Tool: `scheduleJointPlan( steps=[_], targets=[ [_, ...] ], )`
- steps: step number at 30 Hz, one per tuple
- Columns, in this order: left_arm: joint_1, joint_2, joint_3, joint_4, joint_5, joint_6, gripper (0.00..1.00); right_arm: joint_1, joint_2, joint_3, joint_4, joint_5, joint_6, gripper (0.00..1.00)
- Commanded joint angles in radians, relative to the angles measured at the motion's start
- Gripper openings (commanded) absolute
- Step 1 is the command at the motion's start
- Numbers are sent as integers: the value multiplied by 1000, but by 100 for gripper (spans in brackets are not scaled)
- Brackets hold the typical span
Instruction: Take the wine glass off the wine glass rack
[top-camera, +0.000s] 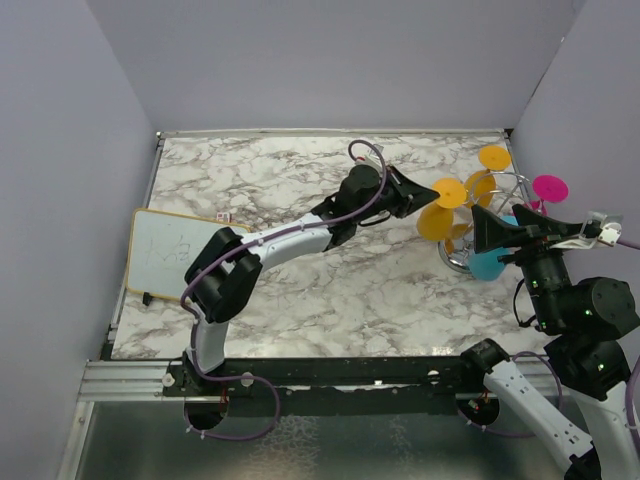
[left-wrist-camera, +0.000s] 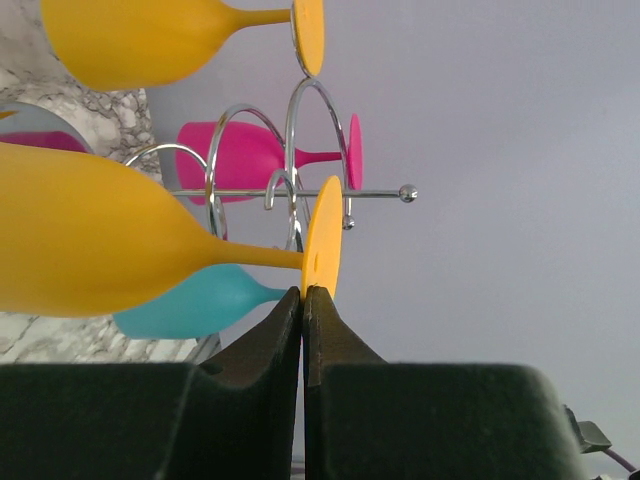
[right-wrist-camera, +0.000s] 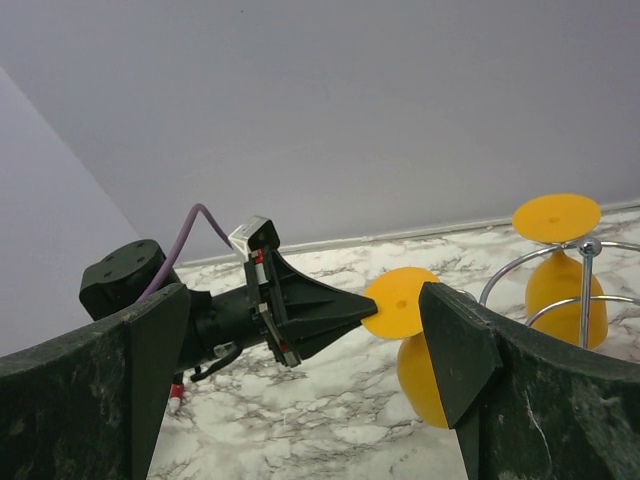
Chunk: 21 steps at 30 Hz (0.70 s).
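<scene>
Grip made, glass (left-wrist-camera: 100, 240) not yet off the rack (left-wrist-camera: 375, 193)

My left gripper (left-wrist-camera: 302, 300) is pressed together on the rim of the yellow glass's foot (left-wrist-camera: 322, 235), the disc pinched edge-on between the tips; so the reach and the grasp look done. The glass is upside down, its stem in among the rack's wire arms, on the rack's left side toward the right of the table (top-camera: 300, 180); I judge it is still hung there, though I cannot tell whether the stem has cleared its hook. What is left, as I see it: draw the glass out along its arm, clear of the wire, and carry it away. My right gripper (top-camera: 488, 232) stands wide apart just beside the rack, holding nothing; three other glasses hang on, a pink one (left-wrist-camera: 240, 155), a teal one (left-wrist-camera: 190, 305) and a second yellow (left-wrist-camera: 140, 40).

The table is white marble with grey veins; a whiteboard (top-camera: 165, 250) lies at its left edge; a metal rail (top-camera: 130, 378) runs along the near side; plain pale lilac walls (top-camera: 60, 150) close in at left, back and right.
</scene>
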Motion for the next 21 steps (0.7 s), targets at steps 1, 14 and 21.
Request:
scheduleJointPlan(
  steps=[1, 14, 21],
  targets=[
    [25, -108, -49, 28, 26, 43, 3, 7, -4, 18, -9, -1, 15, 100],
    [207, -532, -443, 27, 131, 460, 0, 7, 37, -11, 19, -62, 21, 100],
    [246, -890, -668, -47, 237, 986, 0, 7, 144, -31, 36, -251, -13, 100]
  ],
)
